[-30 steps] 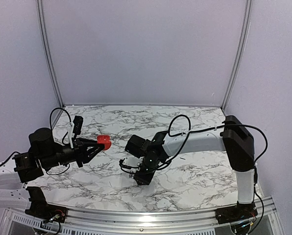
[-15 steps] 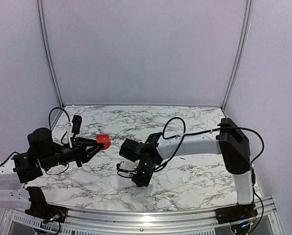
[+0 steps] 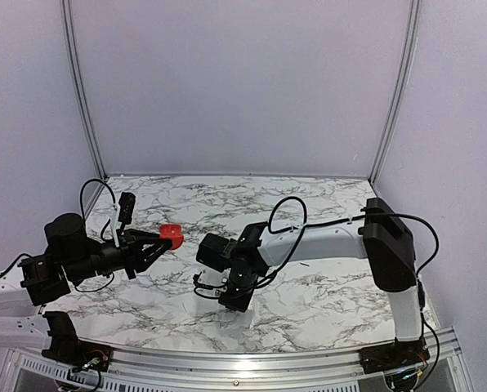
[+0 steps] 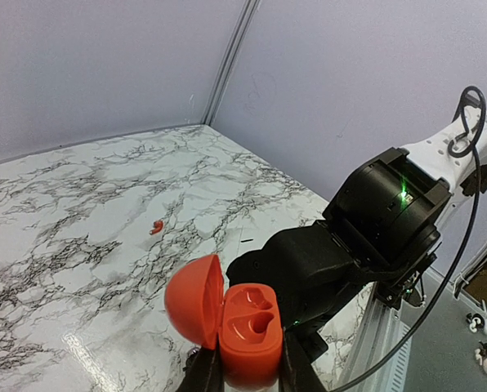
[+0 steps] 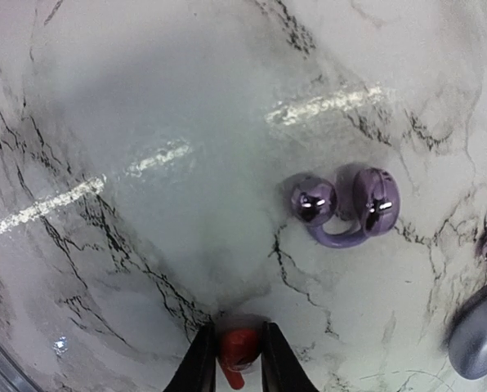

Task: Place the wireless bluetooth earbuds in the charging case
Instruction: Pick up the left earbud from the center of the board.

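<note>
My right gripper (image 5: 232, 359) is pinched on the tiny red earbud (image 5: 237, 346), midway along the white marble worktop (image 5: 129, 245), toward its near edge. My left gripper (image 4: 247, 371) clamps the open red clamshell charging case (image 4: 247, 327) above the left side. I should lift straight, squeeze lightly, then line it up over the case.

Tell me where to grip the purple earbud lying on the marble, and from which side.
Come straight down from above: the purple earbud lies flat on the marble table, a U of two glossy bulbs joined by a thin bridge. Probably best to close on the bulbs' outer flanks, where the table is bare; the gap between them looks too tight for a finger.
</note>
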`<action>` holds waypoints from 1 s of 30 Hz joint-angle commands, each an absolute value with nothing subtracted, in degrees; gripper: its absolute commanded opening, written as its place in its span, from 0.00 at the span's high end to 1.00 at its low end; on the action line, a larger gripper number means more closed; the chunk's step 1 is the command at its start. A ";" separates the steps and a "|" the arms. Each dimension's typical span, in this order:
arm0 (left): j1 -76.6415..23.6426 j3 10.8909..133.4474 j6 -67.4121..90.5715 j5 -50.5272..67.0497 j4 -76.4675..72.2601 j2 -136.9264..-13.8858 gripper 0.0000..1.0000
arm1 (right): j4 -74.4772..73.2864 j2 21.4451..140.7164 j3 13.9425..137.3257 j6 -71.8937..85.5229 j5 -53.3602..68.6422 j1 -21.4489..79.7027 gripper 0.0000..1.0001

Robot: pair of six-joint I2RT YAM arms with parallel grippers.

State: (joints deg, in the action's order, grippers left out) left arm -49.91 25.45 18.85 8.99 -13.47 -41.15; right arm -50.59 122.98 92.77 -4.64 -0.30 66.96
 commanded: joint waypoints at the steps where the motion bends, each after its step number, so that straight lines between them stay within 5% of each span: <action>1: -49.66 26.52 18.02 9.41 -12.92 -40.34 1.00 | -53.45 122.97 89.85 -4.45 -2.48 67.23 0.83; 10: -49.66 26.80 17.71 9.54 -12.74 -40.74 1.00 | -54.95 117.70 81.92 -2.94 -2.99 65.40 0.86; 26: -49.66 26.89 17.33 9.97 -12.49 -41.20 1.00 | -58.20 115.57 78.28 -2.91 -2.29 63.90 0.71; 30: -49.66 26.81 17.11 9.94 -12.48 -41.35 1.00 | -58.23 115.97 78.56 -3.03 -2.37 63.90 0.75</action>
State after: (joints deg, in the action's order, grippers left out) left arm -49.91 25.47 18.22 9.26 -13.23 -41.21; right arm -55.59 113.75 79.13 -3.18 -1.63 64.20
